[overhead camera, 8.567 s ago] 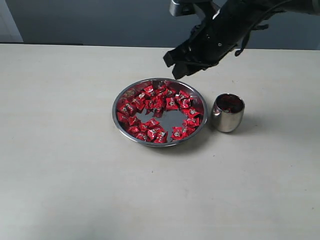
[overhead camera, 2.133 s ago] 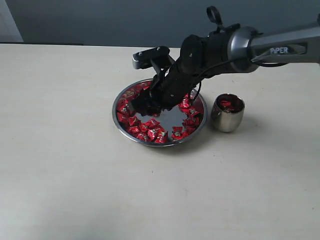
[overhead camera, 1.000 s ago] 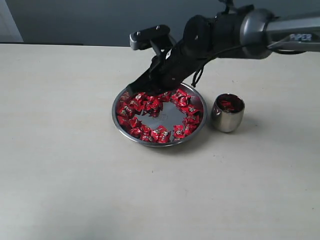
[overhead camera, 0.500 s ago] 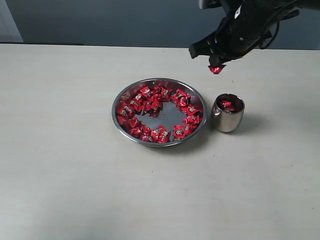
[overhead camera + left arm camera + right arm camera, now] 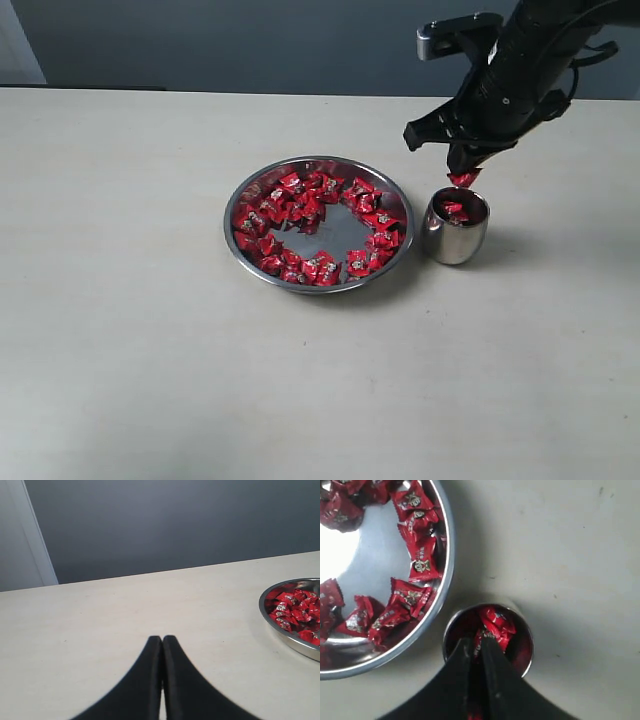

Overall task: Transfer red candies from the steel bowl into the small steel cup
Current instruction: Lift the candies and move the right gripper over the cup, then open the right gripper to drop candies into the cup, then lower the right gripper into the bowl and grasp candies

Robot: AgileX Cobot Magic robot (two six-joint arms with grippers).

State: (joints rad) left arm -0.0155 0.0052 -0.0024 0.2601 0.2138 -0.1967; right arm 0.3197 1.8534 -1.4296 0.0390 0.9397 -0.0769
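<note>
The steel bowl [image 5: 240, 250] sits mid-table with many red candies [image 5: 305, 205] around its floor; its rim [image 5: 445, 575] and candies [image 5: 410, 597] also show in the right wrist view. Right of it stands the small steel cup [image 5: 455, 240], with red candy inside [image 5: 497, 622]. My right gripper [image 5: 462, 176] hangs just above the cup's mouth, shut on a red candy [image 5: 463, 180] pinched at the fingertips [image 5: 465, 647]. My left gripper [image 5: 161, 639] is shut and holds nothing, off to the side of the bowl [image 5: 290, 642].
The pale table [image 5: 150, 350] spreads wide to the left and front of the bowl. A dark wall runs behind the table's far edge [image 5: 200, 92].
My right gripper lifted a candy out of the bowl, swung right and came down to just above the cup's mouth. The left gripper has not moved.
</note>
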